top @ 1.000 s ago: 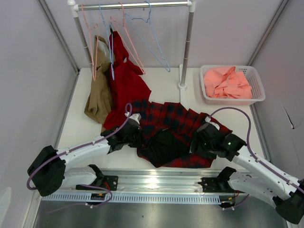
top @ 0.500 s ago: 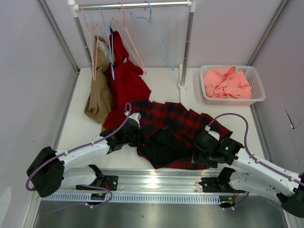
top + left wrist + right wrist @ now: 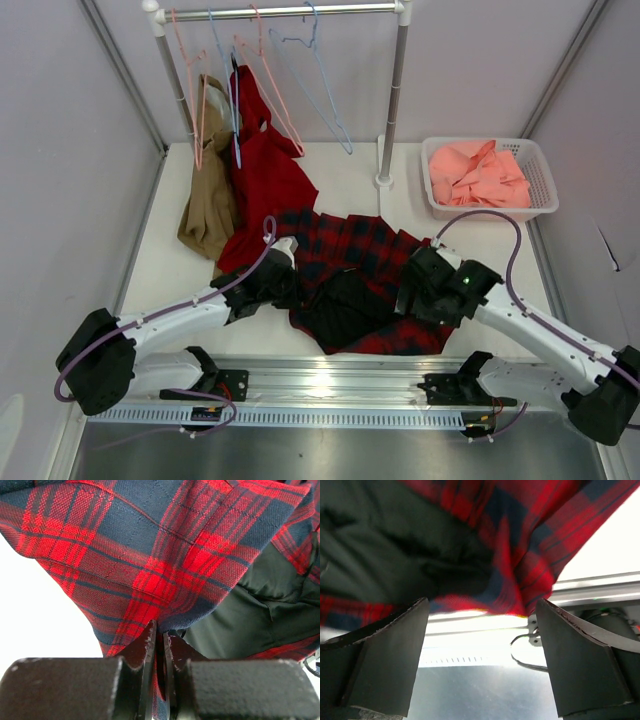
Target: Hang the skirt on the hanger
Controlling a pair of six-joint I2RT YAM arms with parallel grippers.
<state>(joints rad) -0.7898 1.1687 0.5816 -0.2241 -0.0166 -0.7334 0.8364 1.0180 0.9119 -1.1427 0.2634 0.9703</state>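
Observation:
The red and navy plaid skirt (image 3: pixel 365 255) lies crumpled on the white table between my two arms, its black lining (image 3: pixel 340 300) turned up in the middle. My left gripper (image 3: pixel 285 280) is shut on a fold at the skirt's left edge; the left wrist view shows plaid cloth (image 3: pixel 150 565) pinched in the left gripper (image 3: pixel 160 635). My right gripper (image 3: pixel 415 290) sits at the skirt's right side, open. In the right wrist view the right gripper (image 3: pixel 481 610) holds nothing, and the skirt's hem (image 3: pixel 520 540) hangs just beyond the tips. Two pink hangers (image 3: pixel 272 95) (image 3: pixel 188 100) hang on the rail.
A solid red garment (image 3: pixel 265 170) and a tan one (image 3: pixel 208 200) hang from the rail down to the table. Light-blue hangers (image 3: pixel 320 80) hang beside them. The rail's right post (image 3: pixel 392 100) stands behind the skirt. A white basket (image 3: pixel 540 208) with salmon cloth is at the right.
My right gripper has opened slightly wider and barely moved, staying at the skirt's right side. The left gripper keeps its hold and has not moved.

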